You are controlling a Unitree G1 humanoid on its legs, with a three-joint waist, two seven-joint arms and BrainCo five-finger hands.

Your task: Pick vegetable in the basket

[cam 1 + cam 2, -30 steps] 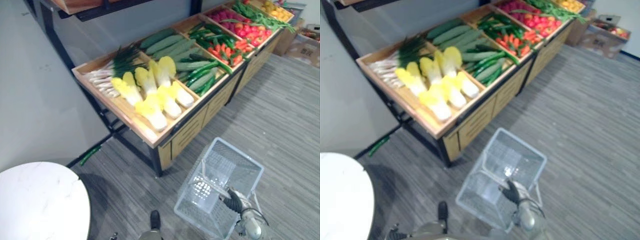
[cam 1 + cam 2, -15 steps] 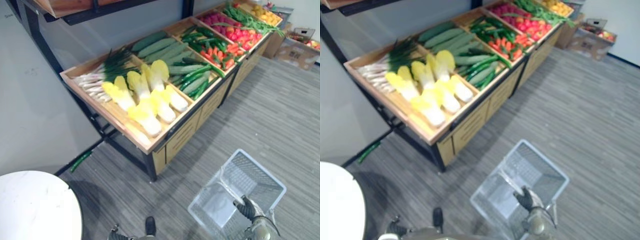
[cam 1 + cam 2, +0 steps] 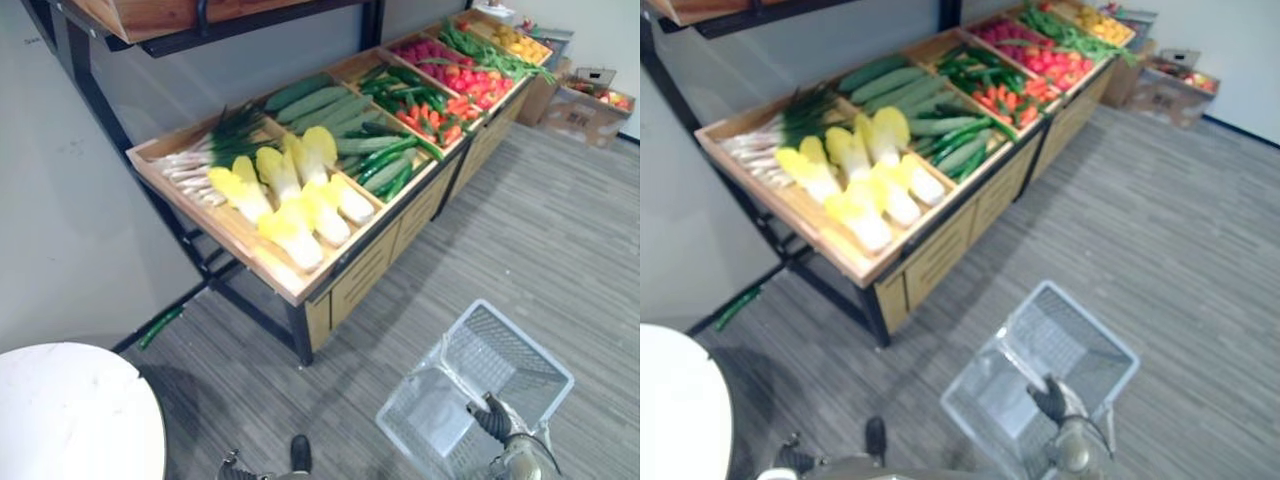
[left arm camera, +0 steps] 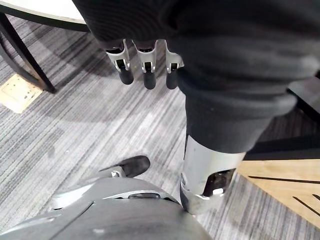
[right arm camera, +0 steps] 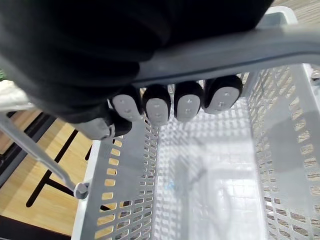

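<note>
Above striped grey floor (image 3: 560, 230), right robot hand (image 5: 157, 107) clasps perforated basket (image 5: 125, 200) handle (image 5: 240, 50); left robot hand (image 4: 145, 70) slack.

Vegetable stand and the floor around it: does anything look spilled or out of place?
One long green vegetable lies on the floor by the wall, beside the wooden stand rather than up in it; it looks dropped. The basket held by the right hand is empty.

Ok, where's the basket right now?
The basket is lower right in the eye views, held by the right robot hand, just in front of the vegetable stand.
</note>
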